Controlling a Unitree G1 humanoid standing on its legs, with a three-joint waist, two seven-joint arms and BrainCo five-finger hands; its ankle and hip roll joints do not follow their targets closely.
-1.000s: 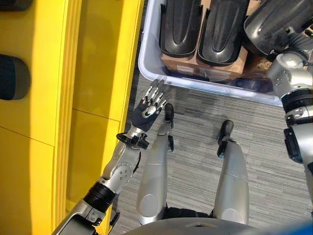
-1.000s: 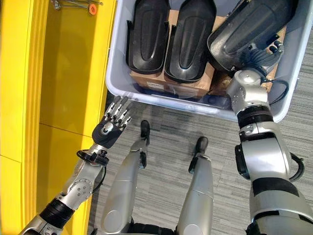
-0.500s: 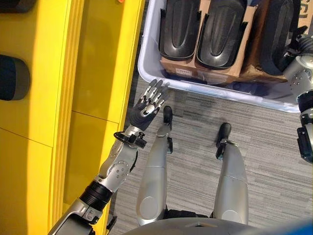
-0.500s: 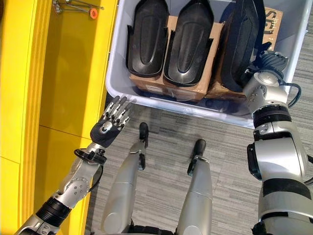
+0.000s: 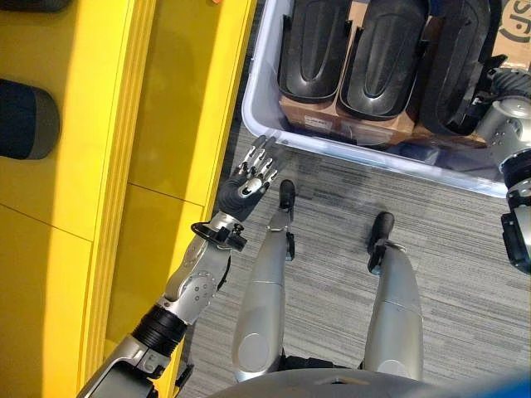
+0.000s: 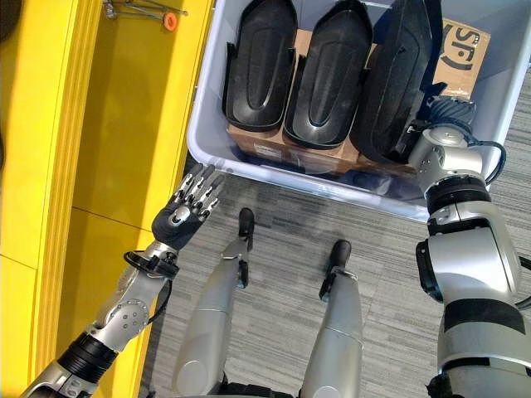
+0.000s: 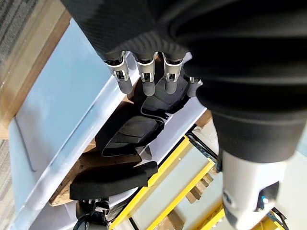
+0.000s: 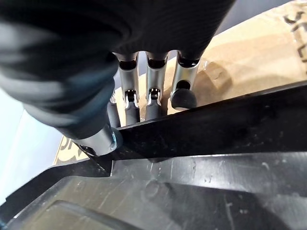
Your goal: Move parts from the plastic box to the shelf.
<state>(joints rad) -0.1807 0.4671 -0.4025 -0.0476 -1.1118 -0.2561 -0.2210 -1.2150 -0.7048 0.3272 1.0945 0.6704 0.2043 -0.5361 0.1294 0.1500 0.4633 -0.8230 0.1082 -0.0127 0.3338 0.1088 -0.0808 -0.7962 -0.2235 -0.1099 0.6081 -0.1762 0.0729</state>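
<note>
A pale translucent plastic box [image 6: 274, 176] stands on the floor ahead, holding three black moulded parts on cardboard cartons. The left part [image 6: 257, 66] and middle part [image 6: 328, 79] lie flat, hollow side up. The right part [image 6: 398, 83] stands on its edge, leaning against the middle one. My right hand [image 6: 452, 108] is at that part's near right end. In the right wrist view its fingers [image 8: 153, 81] curl over the part's rim [image 8: 216, 129], the thumb on the near side. My left hand [image 6: 184, 211] hovers open, fingers straight, just short of the box's near left corner.
The yellow shelf [image 6: 124, 124] runs along the left, close to the box and my left arm. A dark rounded part [image 5: 25, 120] lies on it at the far left. Small metal hooks with an orange piece [image 6: 170, 18] sit at its far end. Grey carpet [image 5: 456, 207] lies below.
The right part, tilted up and out to the right a second ago, now stands on edge in the box against the middle part, my right hand still on it. The left hand barely moved.
</note>
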